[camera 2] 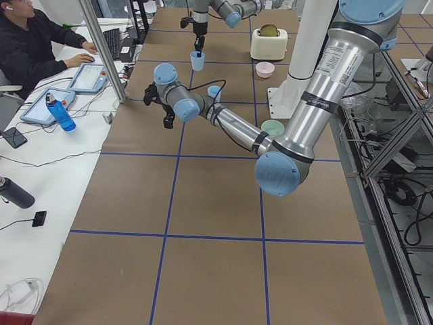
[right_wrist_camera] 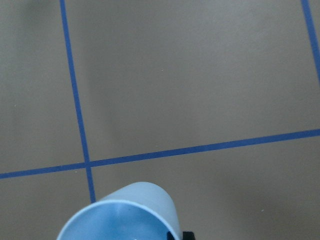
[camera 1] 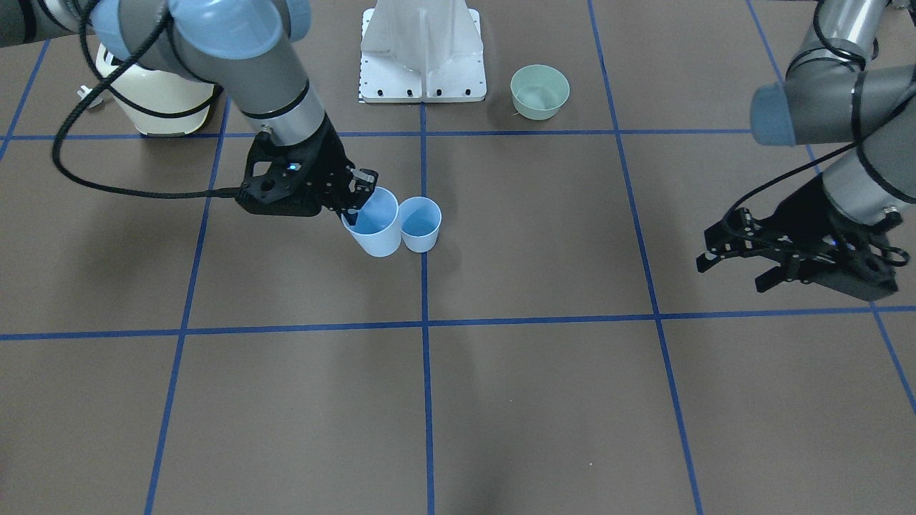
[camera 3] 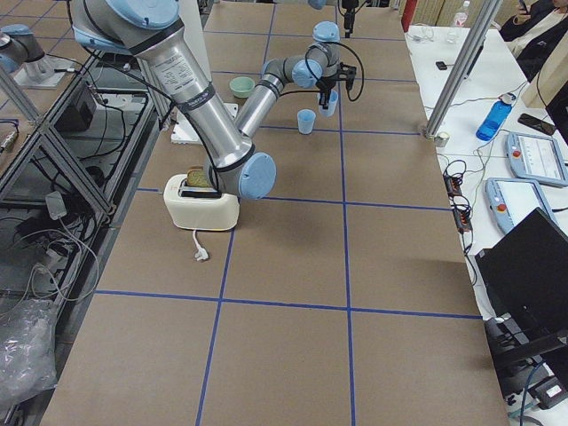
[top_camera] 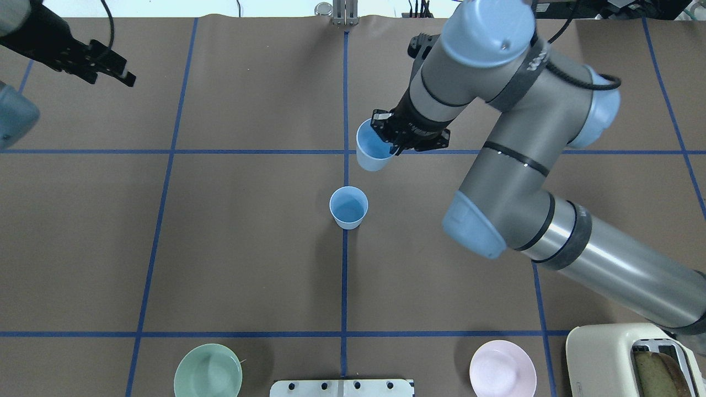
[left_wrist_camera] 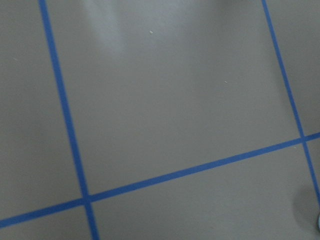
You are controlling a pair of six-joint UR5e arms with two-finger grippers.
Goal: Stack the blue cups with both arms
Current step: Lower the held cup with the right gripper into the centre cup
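My right gripper (top_camera: 388,144) is shut on the rim of one pale blue cup (top_camera: 372,153), one finger inside it, and holds it tilted above the table. The cup also shows in the front view (camera 1: 375,223) and low in the right wrist view (right_wrist_camera: 125,215). The second blue cup (top_camera: 348,207) stands upright on the centre line, nearer the robot; in the front view (camera 1: 421,224) it looks right beside the held one. My left gripper (camera 1: 737,270) is open and empty, far off at the table's left side (top_camera: 116,70).
A mint-green bowl (top_camera: 208,370) and a pink bowl (top_camera: 502,368) sit near the robot's white base pedestal (camera 1: 424,57). A cream toaster (top_camera: 634,358) with bread stands at the near right corner. Blue tape lines grid the brown table.
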